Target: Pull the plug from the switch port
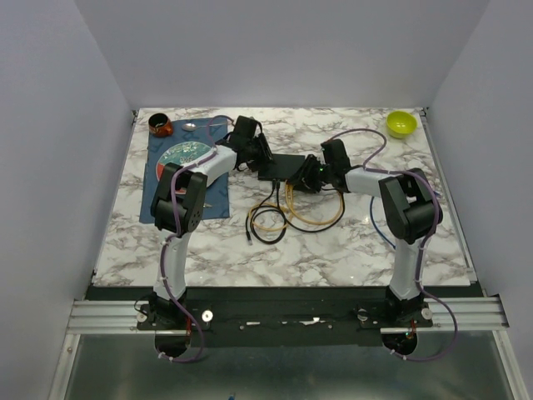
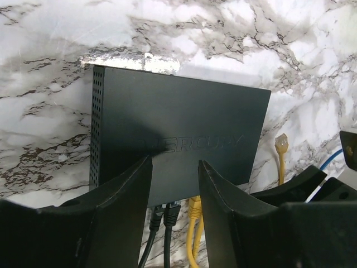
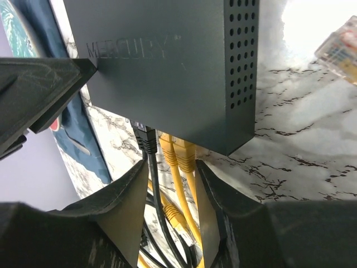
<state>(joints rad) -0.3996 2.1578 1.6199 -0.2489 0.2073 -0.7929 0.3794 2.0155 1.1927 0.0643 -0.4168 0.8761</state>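
One switch (image 2: pixel 178 128); two yellow plugs (image 3: pixel 184 156), two black plugs (image 2: pixel 172 211) in ports

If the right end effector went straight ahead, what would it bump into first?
Probably the yellow plugs sticking out of the black switch; their cables run between the right end effector's fingers. Depth is hard to judge.

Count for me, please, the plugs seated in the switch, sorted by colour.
black plugs: 2
yellow plugs: 2
Total: 4 plugs in the switch, as far as both wrist views show.
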